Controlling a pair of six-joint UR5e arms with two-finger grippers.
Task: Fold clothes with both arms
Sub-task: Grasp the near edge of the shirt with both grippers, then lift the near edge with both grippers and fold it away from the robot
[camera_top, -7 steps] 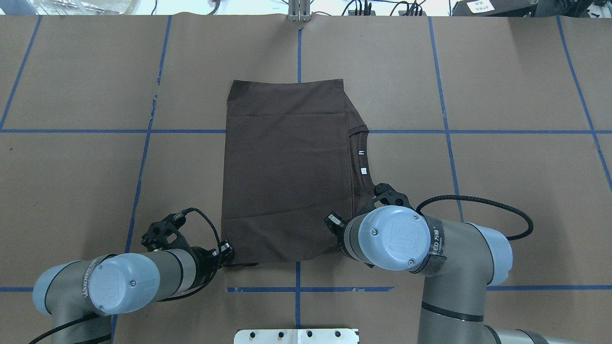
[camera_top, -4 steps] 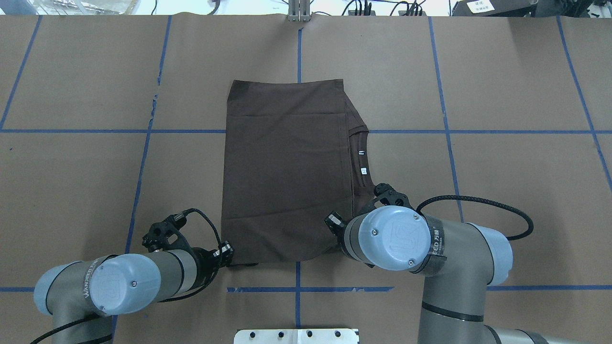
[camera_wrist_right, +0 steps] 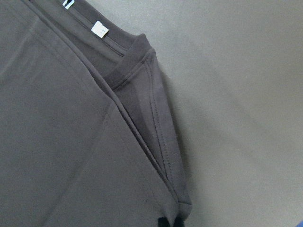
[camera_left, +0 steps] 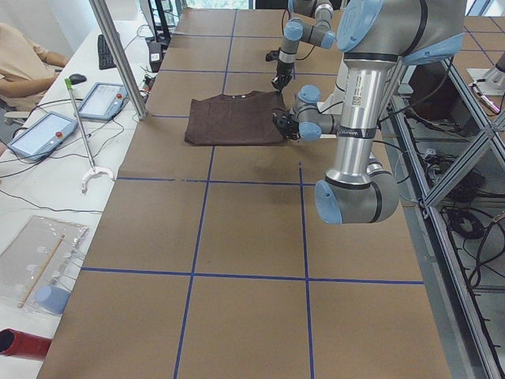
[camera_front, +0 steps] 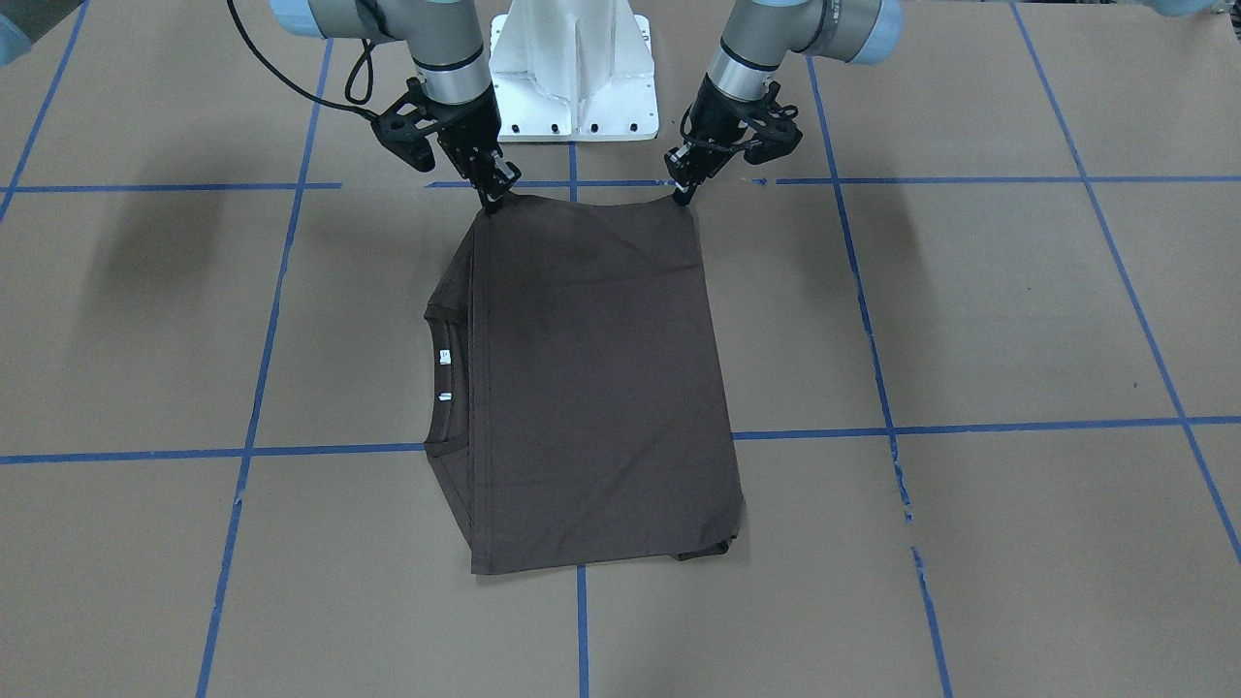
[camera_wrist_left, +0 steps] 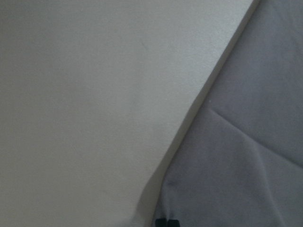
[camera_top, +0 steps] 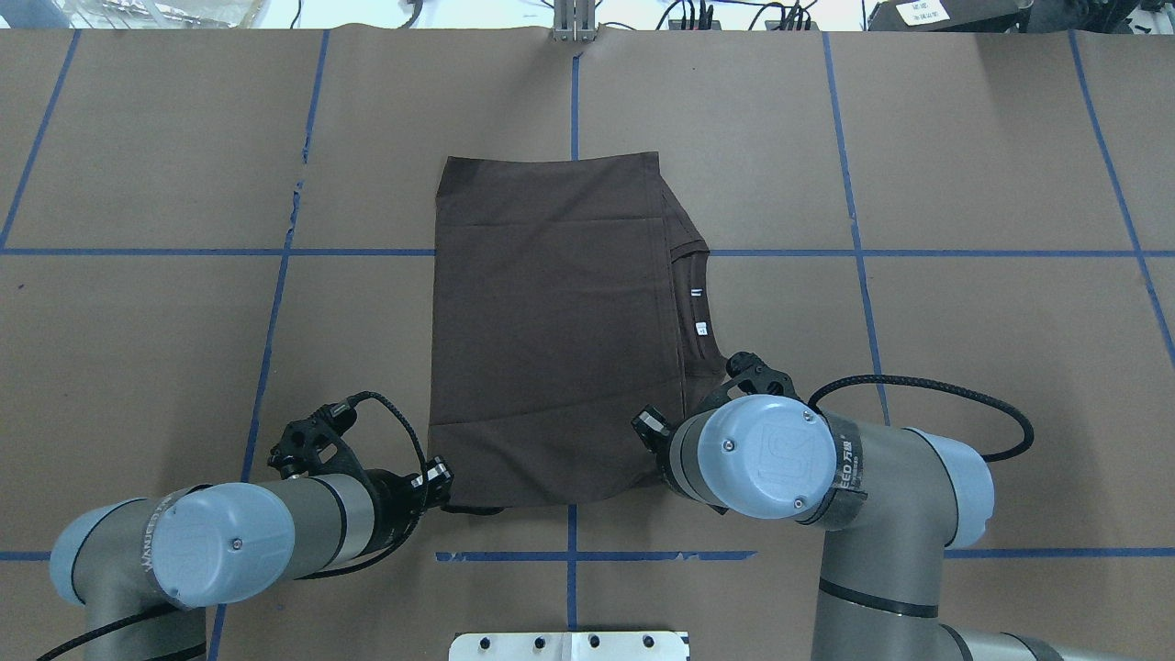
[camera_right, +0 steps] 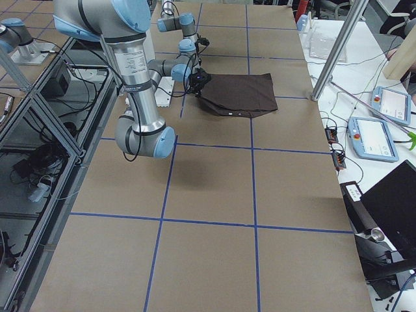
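On the left of the overhead view, the grey-silver jointed left arm [camera_top: 303, 528] with light-blue caps reaches low over the brown paper-covered table [camera_top: 138, 367]. Its black left gripper [camera_front: 683, 194] is pinched closed on the near left corner of the dark brown short-sleeved T-shirt [camera_top: 551, 321]. The T-shirt lies folded into a rough rectangle at the table's middle, its ribbed collar [camera_top: 690, 252] and two small white neck labels [camera_top: 699, 328] showing along its right edge. Further right, the matching right arm [camera_top: 881, 477] comes in, its black right gripper [camera_front: 493, 199] clamped tight on the near right corner, the near edge stretched between both grippers.
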